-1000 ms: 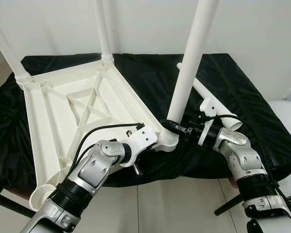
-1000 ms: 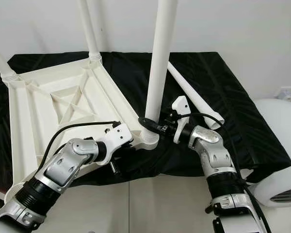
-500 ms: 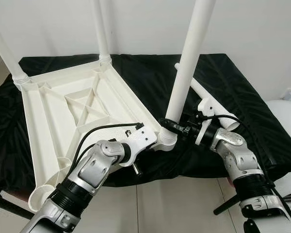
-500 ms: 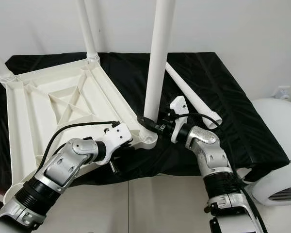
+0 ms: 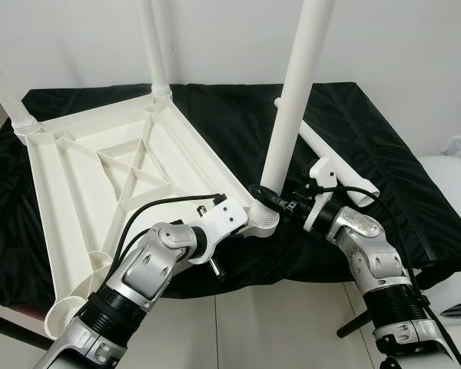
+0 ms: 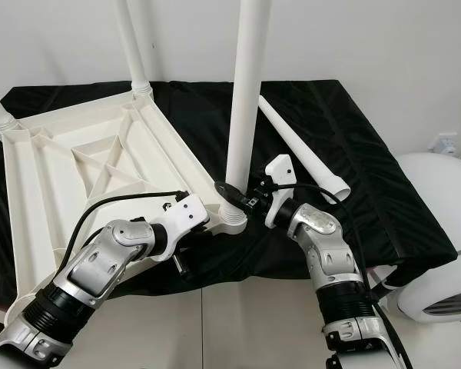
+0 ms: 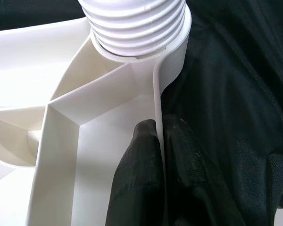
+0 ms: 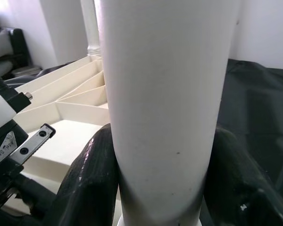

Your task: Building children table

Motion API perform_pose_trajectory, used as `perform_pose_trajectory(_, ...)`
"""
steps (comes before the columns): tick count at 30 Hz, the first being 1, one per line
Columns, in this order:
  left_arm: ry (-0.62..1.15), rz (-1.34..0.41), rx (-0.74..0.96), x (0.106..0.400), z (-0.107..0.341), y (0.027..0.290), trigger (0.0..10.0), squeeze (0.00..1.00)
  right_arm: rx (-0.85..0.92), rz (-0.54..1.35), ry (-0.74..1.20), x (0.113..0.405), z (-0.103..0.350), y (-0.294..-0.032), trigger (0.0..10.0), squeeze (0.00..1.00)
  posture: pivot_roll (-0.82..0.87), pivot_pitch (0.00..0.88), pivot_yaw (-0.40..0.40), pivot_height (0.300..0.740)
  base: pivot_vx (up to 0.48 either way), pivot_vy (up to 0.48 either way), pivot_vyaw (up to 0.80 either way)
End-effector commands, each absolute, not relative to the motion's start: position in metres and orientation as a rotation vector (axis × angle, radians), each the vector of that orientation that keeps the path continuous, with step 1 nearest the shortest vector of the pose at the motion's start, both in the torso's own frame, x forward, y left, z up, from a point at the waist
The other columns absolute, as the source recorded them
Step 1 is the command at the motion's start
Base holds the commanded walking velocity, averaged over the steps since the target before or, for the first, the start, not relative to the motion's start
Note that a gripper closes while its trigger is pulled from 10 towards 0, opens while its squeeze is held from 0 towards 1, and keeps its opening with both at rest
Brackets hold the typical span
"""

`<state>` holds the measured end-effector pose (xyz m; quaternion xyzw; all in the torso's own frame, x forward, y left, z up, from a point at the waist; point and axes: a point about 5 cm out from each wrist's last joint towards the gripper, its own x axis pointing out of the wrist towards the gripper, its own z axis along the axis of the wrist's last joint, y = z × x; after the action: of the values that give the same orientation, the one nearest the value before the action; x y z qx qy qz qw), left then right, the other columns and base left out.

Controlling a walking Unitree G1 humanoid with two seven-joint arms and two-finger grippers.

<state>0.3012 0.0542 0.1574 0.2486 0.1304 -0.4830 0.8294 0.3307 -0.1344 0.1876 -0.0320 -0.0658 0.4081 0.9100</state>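
Right gripper [image 5: 263,201] clamped round base of upright white leg [image 5: 295,92] at near corner socket of upturned tabletop [image 5: 100,177], left gripper [image 7: 155,155] pinching tabletop rim beside it, spare leg [image 6: 296,146] lying behind on black-draped worktop [image 5: 384,154].

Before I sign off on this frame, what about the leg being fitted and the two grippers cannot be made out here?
- Top of the held leg: cut off by the upper edge in both eye views.
- How far its thread sits in the corner socket: hidden by the socket itself.
- Left gripper on the tabletop rim: in the eye views its wrist covers the fingers.
- Loose leg: near end partly behind the right wrist.
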Motion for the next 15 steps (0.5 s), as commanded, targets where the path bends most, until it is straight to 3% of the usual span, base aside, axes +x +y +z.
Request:
perform_pose_trajectory(1, 0.226, -1.102, 0.522, 0.291, 0.163, 0.039, 10.0, 0.00, -0.011, 0.762, 0.022, 0.330, 0.157, -0.138, 10.0, 0.00, -0.07, 0.139, 0.027, 0.740, 0.000, 0.000, 0.00)
perform_pose_trajectory(15, 0.226, -1.104, 0.520, 0.290, 0.165, 0.039, 10.0, 0.00, -0.006, 0.726, -0.018, 0.321, 0.158, -0.126, 10.0, 0.00, -0.08, 0.145, 0.033, 0.740, 0.000, 0.000, 0.00)
